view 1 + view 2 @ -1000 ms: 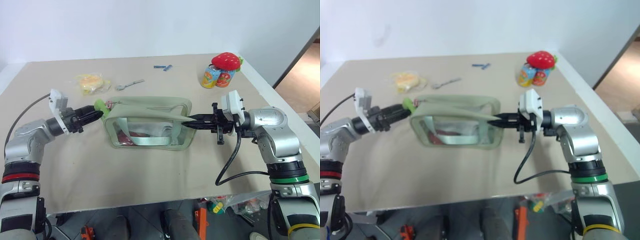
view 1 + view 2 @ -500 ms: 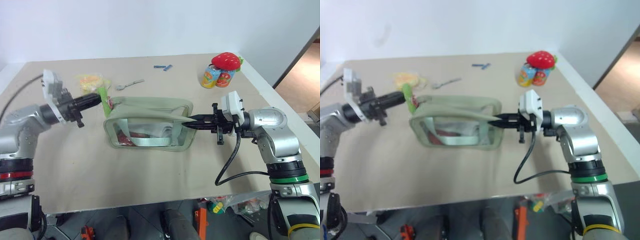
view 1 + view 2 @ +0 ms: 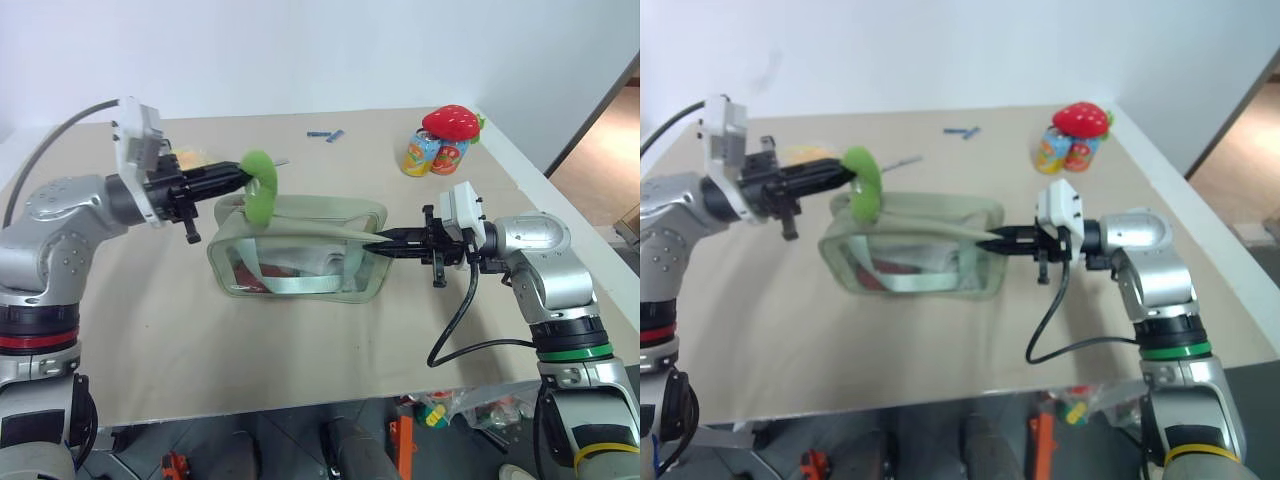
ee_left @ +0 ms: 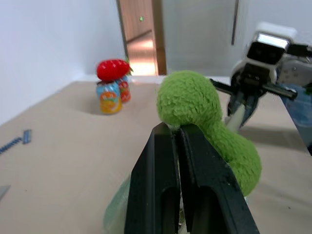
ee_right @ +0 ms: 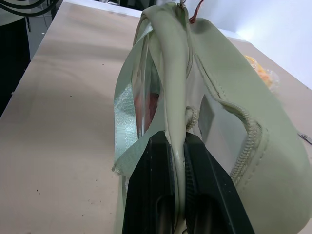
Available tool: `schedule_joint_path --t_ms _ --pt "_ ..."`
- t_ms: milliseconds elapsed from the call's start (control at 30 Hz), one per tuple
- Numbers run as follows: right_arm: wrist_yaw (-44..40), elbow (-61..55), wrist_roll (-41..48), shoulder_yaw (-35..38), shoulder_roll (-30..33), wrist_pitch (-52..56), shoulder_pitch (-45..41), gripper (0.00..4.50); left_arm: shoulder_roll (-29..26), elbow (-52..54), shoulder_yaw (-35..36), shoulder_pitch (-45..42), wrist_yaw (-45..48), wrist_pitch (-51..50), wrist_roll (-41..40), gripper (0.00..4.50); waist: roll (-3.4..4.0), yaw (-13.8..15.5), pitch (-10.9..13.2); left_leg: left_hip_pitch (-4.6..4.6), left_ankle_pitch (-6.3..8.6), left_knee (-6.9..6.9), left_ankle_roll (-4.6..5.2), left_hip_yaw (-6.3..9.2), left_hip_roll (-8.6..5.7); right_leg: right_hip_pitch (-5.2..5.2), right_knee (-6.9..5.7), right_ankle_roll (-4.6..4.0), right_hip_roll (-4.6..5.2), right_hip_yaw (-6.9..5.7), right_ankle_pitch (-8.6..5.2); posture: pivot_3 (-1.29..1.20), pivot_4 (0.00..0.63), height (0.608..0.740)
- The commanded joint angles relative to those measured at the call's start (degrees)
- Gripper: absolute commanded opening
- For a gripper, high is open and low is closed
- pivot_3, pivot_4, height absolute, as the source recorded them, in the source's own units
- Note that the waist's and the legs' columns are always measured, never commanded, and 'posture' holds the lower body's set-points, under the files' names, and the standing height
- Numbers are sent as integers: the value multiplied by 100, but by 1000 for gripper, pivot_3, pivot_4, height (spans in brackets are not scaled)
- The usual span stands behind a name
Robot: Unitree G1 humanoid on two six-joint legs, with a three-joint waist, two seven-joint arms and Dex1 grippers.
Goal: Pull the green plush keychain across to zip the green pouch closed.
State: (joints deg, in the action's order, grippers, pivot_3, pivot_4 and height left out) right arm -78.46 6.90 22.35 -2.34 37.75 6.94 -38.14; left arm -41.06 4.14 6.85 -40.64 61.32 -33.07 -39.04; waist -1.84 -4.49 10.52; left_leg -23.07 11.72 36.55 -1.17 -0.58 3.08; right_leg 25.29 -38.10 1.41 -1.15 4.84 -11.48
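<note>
The green pouch (image 3: 300,250) lies mid-table, its clear window facing me and its top standing open. My right gripper (image 3: 377,243) is shut on the pouch's right end, pinching the fabric edge (image 5: 176,97) between its fingers. My left gripper (image 3: 243,178) hangs above the pouch's left end, pointing right, shut on the green plush keychain (image 3: 262,192). The keychain droops in a curve from the fingertips (image 4: 165,134), and its fuzzy body (image 4: 204,112) bulges past them.
Two colourful cans (image 3: 432,152) with a red strawberry plush (image 3: 452,120) on top stand at the back right near the table edge. A yellow item in clear wrapper (image 3: 188,158) lies behind my left gripper. A small blue thing (image 3: 325,133) lies far back.
My left gripper has shut on the keychain and carried it up and to the right, from beside the pouch's left end to above it. The right gripper has held still.
</note>
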Motion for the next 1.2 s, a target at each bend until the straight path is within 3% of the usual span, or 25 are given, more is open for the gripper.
schedule_joint_path --t_ms 33,167,200,567,933,1200 --pt "-15 -43 -49 -39 -4 -85 -92 0 -158 199 -108 -80 93 -196 24 12 0 0 0 0 0 0 0 0 0 0 0 0 0 0 0 0 150 740" --pt "-10 -59 -57 -26 -1 -109 -67 0 -354 90 -268 -146 260 -414 82 12 0 -1 0 0 0 0 0 0 0 1 0 0 0 -1 0 0 150 740" --pt "-8 -63 -59 -27 -2 -116 -61 0 -375 70 -285 -161 286 -424 96 688 0 -1 0 0 0 0 0 0 0 1 0 0 0 -1 0 0 150 740" --pt "-30 48 -89 -53 -54 -249 -85 0 -970 -169 -200 -367 749 -124 507 4388 0 -9 1 0 0 -2 0 2 0 2 0 -4 -1 -1 -2 0 150 740" --pt "-107 334 -143 -131 -209 -452 -220 0 -1767 209 862 967 741 -156 425 4449 -1 -36 1 1 0 -3 0 -1 3 4 -1 -30 0 -2 -18 0 150 740" --pt "-127 486 -195 -167 -319 -522 -328 0 -1117 1128 1354 2231 -17 -340 39 4449 -2 -49 1 16 0 -7 0 -9 13 0 -6 -39 -1 -3 -23 0 150 740"
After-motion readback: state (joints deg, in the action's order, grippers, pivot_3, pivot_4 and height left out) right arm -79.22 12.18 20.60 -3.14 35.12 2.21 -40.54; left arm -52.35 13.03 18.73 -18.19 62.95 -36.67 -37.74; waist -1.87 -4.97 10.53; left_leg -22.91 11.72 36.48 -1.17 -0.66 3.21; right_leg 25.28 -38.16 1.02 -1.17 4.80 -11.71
